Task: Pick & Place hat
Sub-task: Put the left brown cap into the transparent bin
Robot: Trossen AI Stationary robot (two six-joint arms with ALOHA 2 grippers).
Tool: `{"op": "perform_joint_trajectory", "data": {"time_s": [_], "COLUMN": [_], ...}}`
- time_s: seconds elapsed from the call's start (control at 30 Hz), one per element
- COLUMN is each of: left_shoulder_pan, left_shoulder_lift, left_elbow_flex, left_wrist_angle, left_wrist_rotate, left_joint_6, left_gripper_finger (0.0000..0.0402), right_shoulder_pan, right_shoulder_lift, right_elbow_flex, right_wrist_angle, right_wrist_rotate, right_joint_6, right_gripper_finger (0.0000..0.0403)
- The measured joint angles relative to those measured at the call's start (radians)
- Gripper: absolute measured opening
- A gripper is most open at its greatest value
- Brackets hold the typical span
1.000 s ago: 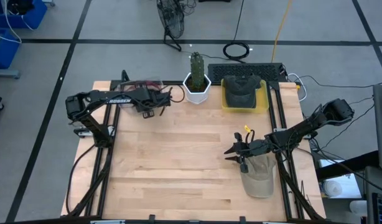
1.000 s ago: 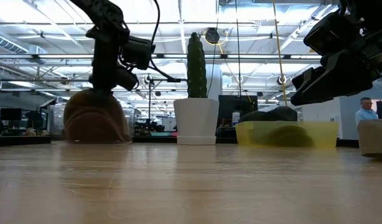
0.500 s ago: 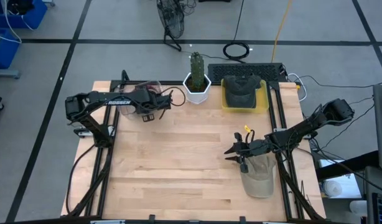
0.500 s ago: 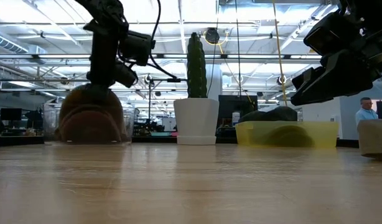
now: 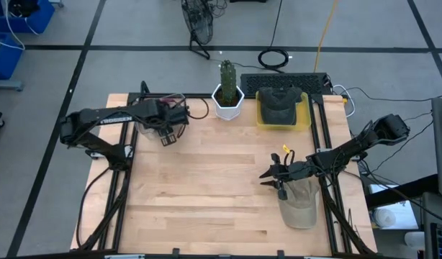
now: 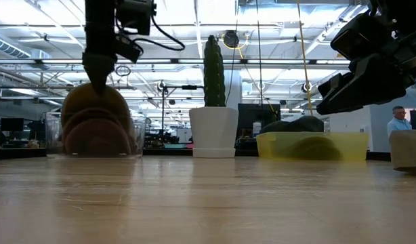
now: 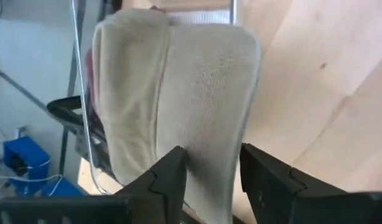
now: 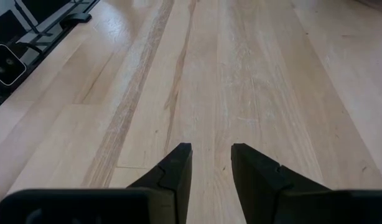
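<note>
My left gripper [image 5: 165, 135] is at the table's far left, above a clear bin [image 6: 137, 139]. It is part open above a cream hat [image 7: 178, 93], which looks brown against the light in the low view [image 6: 96, 112]. My right gripper [image 5: 273, 180] hovers open over bare wood [image 8: 211, 158] at the right side. A tan hat [image 5: 300, 208] lies flat on the table under that arm. A dark hat [image 5: 280, 104] sits in a yellow bin [image 5: 304, 119] at the far edge. My left gripper holds its two fingers apart at the cream hat's upper part [image 7: 209, 146], coming from above and pointing down. The hat rests below the fingers, and its lower part [image 6: 96, 139] is still inside the clear bin.
A cactus in a white pot [image 5: 227, 103] stands at the far edge between the clear bin and the yellow bin. Black frame rails run along the table's left and right sides. The middle and near parts of the wooden top are bare.
My left gripper has risen and shifted toward the table's left edge, and has let go of the hat. The hat's top now stands taller in the bin, while its lower part has stayed inside.
</note>
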Motion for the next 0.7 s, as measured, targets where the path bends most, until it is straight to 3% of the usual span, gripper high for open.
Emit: {"op": "perform_joint_trajectory", "data": {"time_s": [0.33,0.53,0.7], "left_shoulder_pan": [-0.011,0.029,0.143], "left_shoulder_lift": [-0.134,-0.176,-0.15], "left_elbow_flex": [0.049,0.032,-0.038], "left_wrist_angle": [0.01,0.032,0.133], "left_wrist_rotate": [-0.004,-0.198,-0.012], "left_joint_6": [-0.034,-0.051,0.012], "left_gripper_finger": [0.0122,0.0076,0.0032], "right_shoulder_pan": [0.0,0.0,0.0], "right_shoulder_lift": [0.0,0.0,0.0], "right_elbow_flex": [0.0,0.0,0.0], "right_wrist_angle": [0.012,0.014,0.014], "right_wrist_rotate": [0.0,0.0,0.0], "right_joint_6": [-0.003,-0.001,0.0], "right_gripper_finger": [0.01,0.01,0.01]}}
